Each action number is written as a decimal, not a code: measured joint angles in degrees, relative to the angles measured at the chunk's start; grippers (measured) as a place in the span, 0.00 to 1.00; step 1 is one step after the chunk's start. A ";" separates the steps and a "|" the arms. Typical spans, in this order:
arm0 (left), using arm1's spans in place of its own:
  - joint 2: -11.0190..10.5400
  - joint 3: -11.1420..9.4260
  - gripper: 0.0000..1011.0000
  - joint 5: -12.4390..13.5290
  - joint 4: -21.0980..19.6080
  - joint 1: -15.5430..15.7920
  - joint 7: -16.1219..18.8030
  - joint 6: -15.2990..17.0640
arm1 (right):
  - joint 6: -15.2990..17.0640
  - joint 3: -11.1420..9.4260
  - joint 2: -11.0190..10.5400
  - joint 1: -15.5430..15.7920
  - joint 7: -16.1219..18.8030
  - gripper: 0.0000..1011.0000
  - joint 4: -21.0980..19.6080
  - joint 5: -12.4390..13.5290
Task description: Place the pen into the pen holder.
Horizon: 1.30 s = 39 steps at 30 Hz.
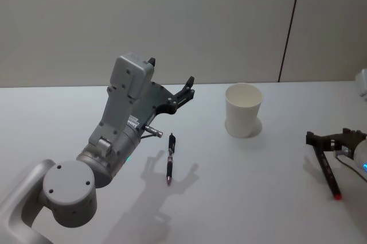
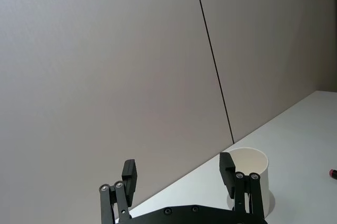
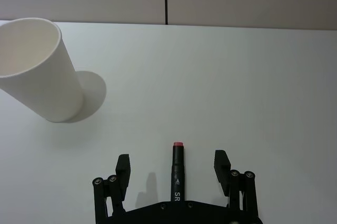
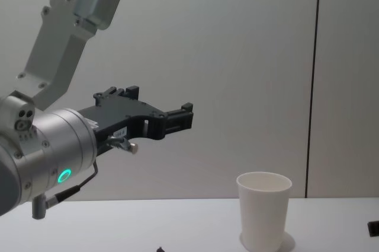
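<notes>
Nearest to me, on my right: my right fingers [image 3: 221, 161] are low over the bench [image 1: 258, 198] and spread wide. The red-tipped pen [image 3: 178, 174] lies flat on the bench in the middle of the gap, with clear space between it and either finger. Its red end points forward past the fingertips, and its rear end runs back under the fingers' base. In the head view this pen [image 1: 330, 172] sits at the right edge of the bench, red end toward me, well apart from the pen holder [image 1: 243, 112].

Mid-bench, left of centre: a second, dark pen [image 1: 170, 158] lies alone on the surface, roughly lengthwise away from me. Nothing grips or touches it.

Above and behind that pen: my left fingers [image 1: 189, 83] are raised well clear of the bench, spread wide and empty. From the chest they [image 4: 187, 109] point across toward my right, high above the holder's rim. The left wrist view looks between the two left fingers [image 2: 129, 171], with the holder [image 2: 253, 168] beyond one of them.

Farther back, right of centre: the pen holder stands upright on the bench, mouth open. I can see no pen in it from the right wrist [image 3: 42, 71].

Farthest: a plain wall [image 1: 172, 20] with one dark vertical seam.
</notes>
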State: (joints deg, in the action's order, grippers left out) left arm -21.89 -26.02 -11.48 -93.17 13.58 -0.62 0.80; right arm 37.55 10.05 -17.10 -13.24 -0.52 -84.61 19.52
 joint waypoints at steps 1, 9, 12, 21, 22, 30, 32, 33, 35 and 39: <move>0.00 0.00 0.99 0.00 0.00 0.00 0.00 0.00 | 0.26 0.03 0.09 -0.13 -0.14 0.99 0.15 -0.02; 0.00 0.00 0.99 0.00 0.00 0.00 0.00 0.00 | 2.78 0.50 1.57 -2.24 -1.53 0.99 2.48 -0.54; 0.00 0.00 0.99 0.00 0.00 0.00 0.00 0.00 | 3.47 0.67 2.12 -3.00 -1.98 0.99 3.34 -0.75; 0.00 0.00 0.99 0.00 0.00 0.00 0.00 0.00 | 4.84 1.17 3.59 -5.06 -3.19 0.99 6.02 -1.48; 0.00 0.00 0.99 0.00 0.00 0.00 0.00 0.00 | 4.92 1.20 3.70 -5.20 -3.25 0.99 6.23 -1.55; 0.00 0.00 0.99 0.00 0.00 0.00 0.00 0.00 | 5.39 1.56 4.74 -6.64 -3.99 0.99 8.65 -2.41; 0.00 0.00 0.99 0.00 0.00 0.00 0.00 0.00 | 5.43 1.62 4.99 -6.99 -4.16 0.99 9.34 -2.64; 0.00 0.00 0.99 0.00 0.00 0.00 0.00 0.00 | 5.44 1.64 5.09 -7.15 -4.21 0.99 9.67 -2.73; 0.00 0.00 0.99 0.00 0.00 0.00 0.00 0.00 | 5.45 1.69 5.32 -7.48 -4.34 0.99 10.35 -2.96; 0.00 0.00 0.99 0.00 0.00 0.00 0.00 0.00 | 5.45 1.76 5.65 -8.00 -4.53 0.99 11.43 -3.46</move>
State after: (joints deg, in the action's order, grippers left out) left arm -21.89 -26.02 -11.48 -93.17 13.58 -0.62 0.79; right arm 43.01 11.81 -11.45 -21.24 -5.05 -73.19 16.06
